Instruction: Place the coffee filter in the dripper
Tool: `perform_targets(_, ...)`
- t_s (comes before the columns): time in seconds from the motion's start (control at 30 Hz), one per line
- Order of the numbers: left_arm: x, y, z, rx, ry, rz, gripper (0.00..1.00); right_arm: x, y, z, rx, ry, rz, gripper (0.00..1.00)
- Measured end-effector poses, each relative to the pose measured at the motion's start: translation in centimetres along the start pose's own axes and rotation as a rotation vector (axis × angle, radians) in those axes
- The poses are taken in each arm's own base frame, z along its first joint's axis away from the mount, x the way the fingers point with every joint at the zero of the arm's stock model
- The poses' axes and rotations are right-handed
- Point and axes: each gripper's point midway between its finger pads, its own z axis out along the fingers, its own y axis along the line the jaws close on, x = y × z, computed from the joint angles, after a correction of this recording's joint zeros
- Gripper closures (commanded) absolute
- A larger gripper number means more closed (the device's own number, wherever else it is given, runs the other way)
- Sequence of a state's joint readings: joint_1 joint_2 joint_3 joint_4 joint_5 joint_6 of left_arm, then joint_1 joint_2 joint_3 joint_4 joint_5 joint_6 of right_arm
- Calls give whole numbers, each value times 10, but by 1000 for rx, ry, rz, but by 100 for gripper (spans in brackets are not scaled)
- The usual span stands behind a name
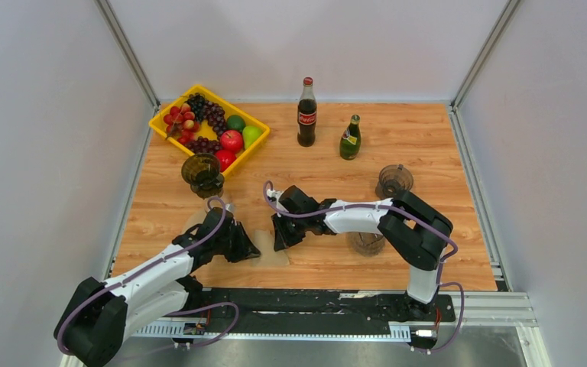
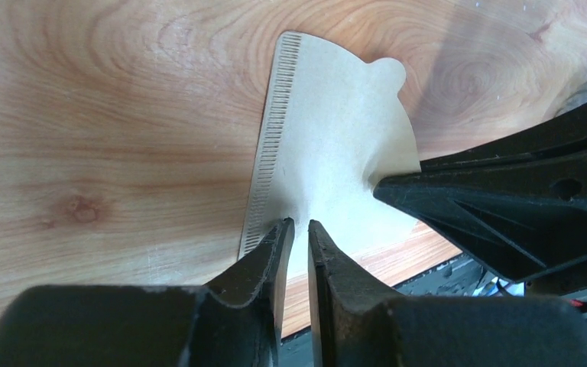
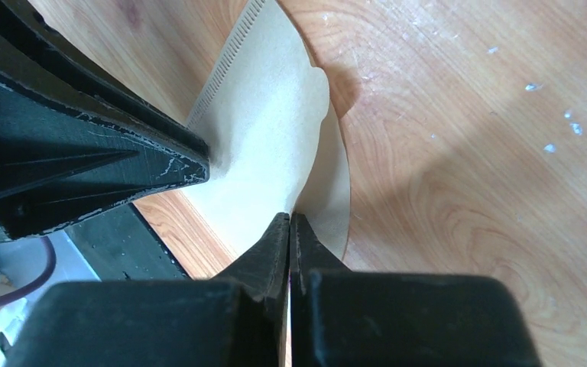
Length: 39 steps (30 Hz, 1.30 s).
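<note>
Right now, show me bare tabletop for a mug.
Bare wood: between the cola bottle and the right gripper, and the far right corner beyond the green bottle. Crowded: near centre, where it and the left gripper pinch the coffee filter.

Wooden table (image 1: pixel 428 138): yellow fruit tray (image 1: pixel 155 120) at far-left corner, brown dripper (image 1: pixel 202 173) beside it. Cola bottle (image 1: pixel 306 112), green bottle (image 1: pixel 350 138) toward far edge. Coffee filter (image 1: pixel 273 258) by near edge.

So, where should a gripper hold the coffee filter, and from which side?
At a thin edge, coming in low from the side: the coffee filter is flat folded paper, so only its rim can be pinched. The left gripper and right gripper hold different edges.
</note>
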<state>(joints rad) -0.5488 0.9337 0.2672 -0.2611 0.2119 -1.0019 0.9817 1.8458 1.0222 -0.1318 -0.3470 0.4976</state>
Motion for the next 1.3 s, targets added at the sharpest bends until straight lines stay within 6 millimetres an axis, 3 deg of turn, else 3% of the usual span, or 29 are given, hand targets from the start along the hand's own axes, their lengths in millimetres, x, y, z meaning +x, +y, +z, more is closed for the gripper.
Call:
perform_targets(0.07, 0, -1, -1, 7, 0, 3, 66, 0, -1, 0, 6, -2, -15, 100)
perform_targets(0.17, 0, -5, -6, 28, -8, 14, 47, -4, -3, -3, 20, -21, -75, 100)
perform_targets(0.2, 0, -7, -9, 41, -14, 22, 33, -6, -2, -8, 20, -35, -109, 100)
perform_targets(0.23, -1, -11, -13, 57, -22, 34, 27, -10, 1, -15, 18, -55, -148, 100)
perform_targets(0.27, -3, -14, -17, 71, -30, 48, 12, -14, 4, -25, 12, -84, -195, 100)
perform_targets(0.33, -9, -28, -31, 116, -63, 77, 2, -26, 15, -48, -5, -153, -288, 100)
perform_targets(0.5, -35, -84, -83, 300, -198, 157, 0, -51, 42, -115, -32, -370, -617, 100)
perform_targets(0.63, -51, -134, -138, 457, -299, 237, 0, -49, 39, -159, 38, -523, -937, 100)
perform_targets(0.8, -66, -161, -164, 492, -347, 288, 0, -44, 27, -183, 147, -589, -1235, 100)
perform_targets(0.97, -74, -179, -153, 472, -289, 366, 0, -44, 27, -189, 182, -572, -1434, 100)
perform_targets(1.13, -61, -174, -118, 438, -137, 414, 0, -35, 26, -179, 136, -470, -1529, 100)
perform_targets(1.3, -42, -176, -108, 447, -68, 498, 0, -28, 29, -172, 76, -375, -1579, 100)
